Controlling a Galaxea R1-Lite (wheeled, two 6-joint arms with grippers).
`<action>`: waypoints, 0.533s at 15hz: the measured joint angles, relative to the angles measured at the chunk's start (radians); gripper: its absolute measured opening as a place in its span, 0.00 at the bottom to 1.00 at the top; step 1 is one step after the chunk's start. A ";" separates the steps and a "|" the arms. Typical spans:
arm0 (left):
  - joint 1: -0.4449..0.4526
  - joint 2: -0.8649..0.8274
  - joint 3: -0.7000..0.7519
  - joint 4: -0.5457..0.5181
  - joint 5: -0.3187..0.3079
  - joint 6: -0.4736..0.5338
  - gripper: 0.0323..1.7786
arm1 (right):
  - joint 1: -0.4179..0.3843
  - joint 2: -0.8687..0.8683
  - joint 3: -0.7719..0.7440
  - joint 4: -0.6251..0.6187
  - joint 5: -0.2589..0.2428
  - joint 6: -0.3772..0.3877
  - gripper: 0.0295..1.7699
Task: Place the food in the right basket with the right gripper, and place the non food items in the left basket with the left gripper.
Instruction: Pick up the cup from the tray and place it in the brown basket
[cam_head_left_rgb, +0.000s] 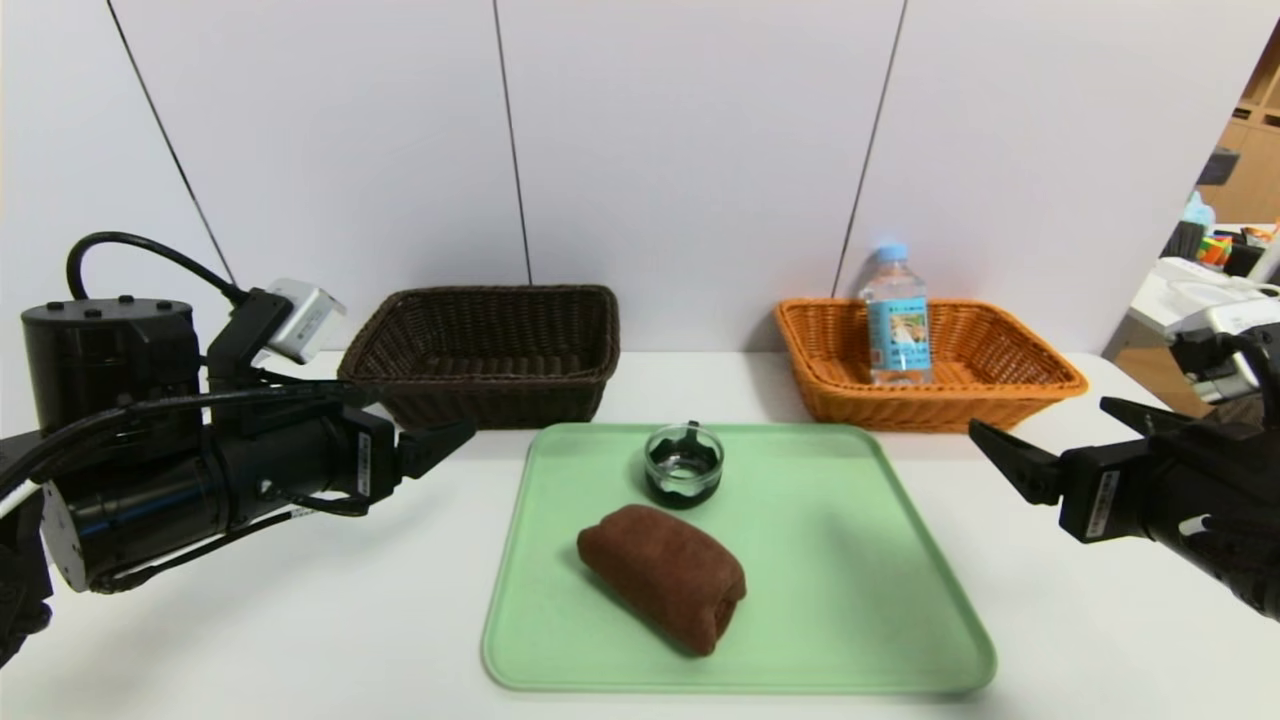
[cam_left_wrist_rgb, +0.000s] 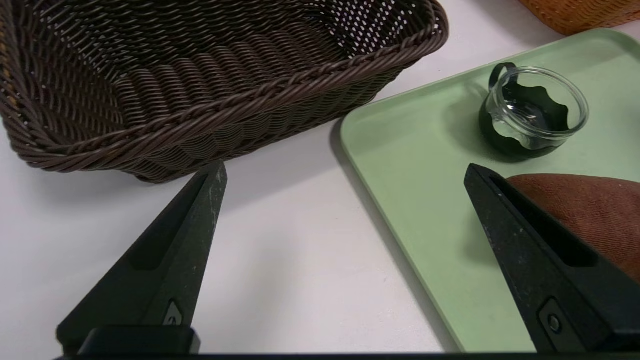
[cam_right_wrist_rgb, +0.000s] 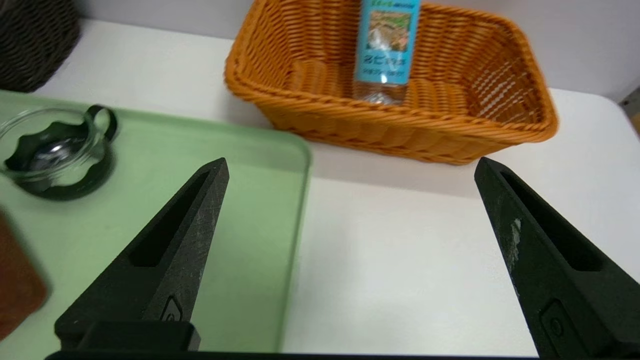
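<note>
A brown rolled towel (cam_head_left_rgb: 665, 575) lies on the green tray (cam_head_left_rgb: 850, 600), with a small glass cup in a dark holder (cam_head_left_rgb: 684, 463) behind it. A water bottle (cam_head_left_rgb: 897, 320) stands upright in the orange basket (cam_head_left_rgb: 940, 405) at the back right. The dark brown basket (cam_head_left_rgb: 490, 390) at the back left holds nothing that I can see. My left gripper (cam_head_left_rgb: 440, 445) hovers open left of the tray, in front of the dark basket (cam_left_wrist_rgb: 225, 100); its view shows the cup (cam_left_wrist_rgb: 532, 112) and towel (cam_left_wrist_rgb: 590, 210). My right gripper (cam_head_left_rgb: 1040, 420) hangs open right of the tray, facing the orange basket (cam_right_wrist_rgb: 400, 130) and bottle (cam_right_wrist_rgb: 387, 45).
The white table (cam_head_left_rgb: 250, 640) carries the tray in the middle and both baskets along the back wall. Bare tabletop lies between each gripper and the tray edge (cam_left_wrist_rgb: 390, 230) (cam_right_wrist_rgb: 300, 210). Office clutter (cam_head_left_rgb: 1215, 250) sits beyond the table's far right corner.
</note>
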 joint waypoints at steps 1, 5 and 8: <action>-0.010 -0.001 0.000 -0.001 -0.001 0.000 0.95 | 0.012 -0.007 0.012 0.000 0.019 0.007 0.96; -0.033 -0.003 0.001 -0.001 -0.002 -0.001 0.95 | 0.032 -0.073 0.045 0.063 0.181 0.021 0.96; -0.042 -0.002 -0.001 -0.001 -0.001 0.000 0.95 | 0.038 -0.121 0.071 0.117 0.326 0.051 0.96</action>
